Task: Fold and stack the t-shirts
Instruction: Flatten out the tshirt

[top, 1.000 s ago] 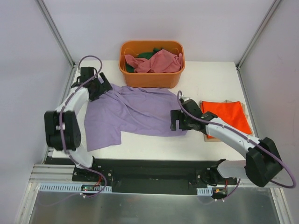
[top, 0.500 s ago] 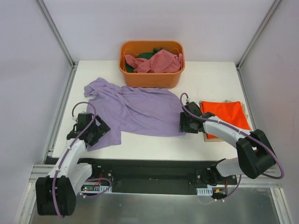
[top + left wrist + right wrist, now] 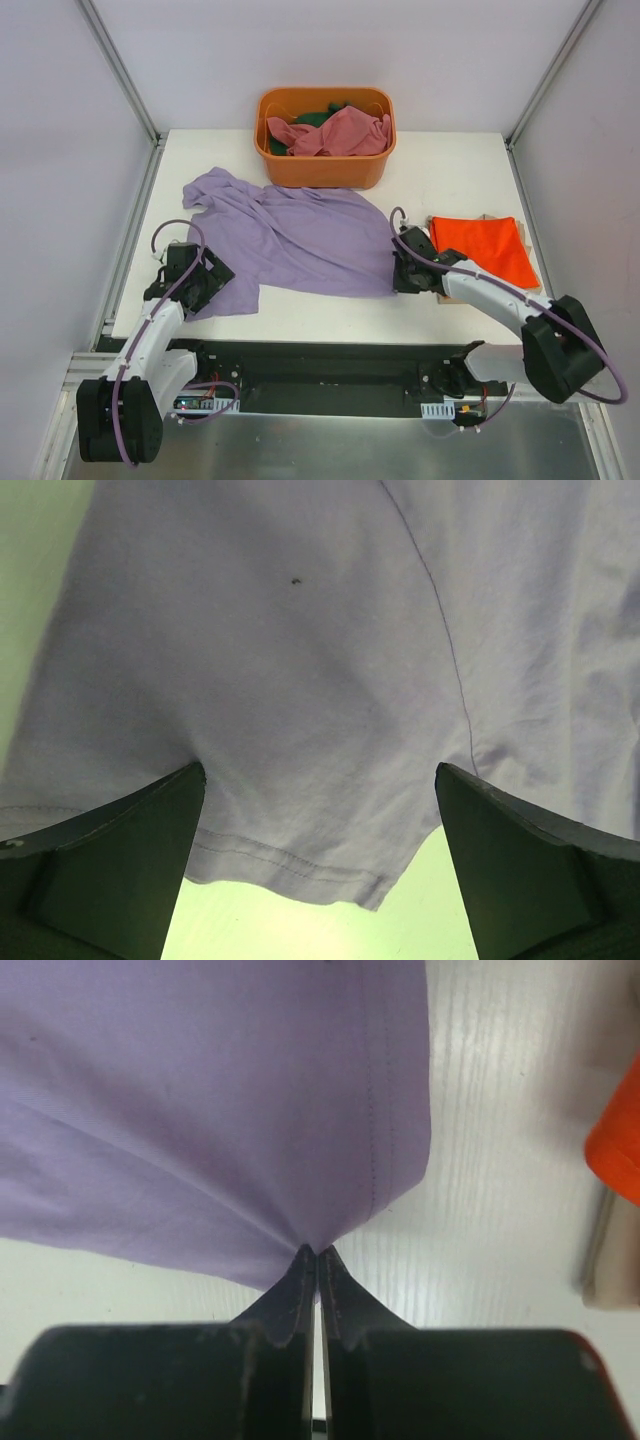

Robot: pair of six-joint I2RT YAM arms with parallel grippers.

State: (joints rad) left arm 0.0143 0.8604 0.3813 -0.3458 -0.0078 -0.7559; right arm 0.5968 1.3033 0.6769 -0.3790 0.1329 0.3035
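The lavender t-shirt (image 3: 290,235) lies spread over the left and middle of the white worktop (image 3: 450,165). It is mostly flat but rumpled, with long creases running across the body. One short sleeve sticks out at the far left, and the far edge reaches the foot of the orange tub (image 3: 325,172). Both wrist views show a double row of stitching along the hem, and the left wrist view shows a thin seam line and one small dark speck on the cloth.

The right tool (image 3: 316,1252) is closed tight on the near right corner of this shirt. The cloth gathers into a point where the tips meet, and folds fan away from the pinch. The left tool (image 3: 318,772) stands wide open at the near left hem corner, one finger on each side of it, gripping nothing.

The orange-red t-shirt (image 3: 485,248) lies folded into a neat rectangle on the right of the worktop, just beside the right tool, on a tan sheet (image 3: 452,297). The dusty pink t-shirt (image 3: 340,130) sits crumpled in the tub, with the dark green t-shirt (image 3: 314,118) partly hidden behind it.
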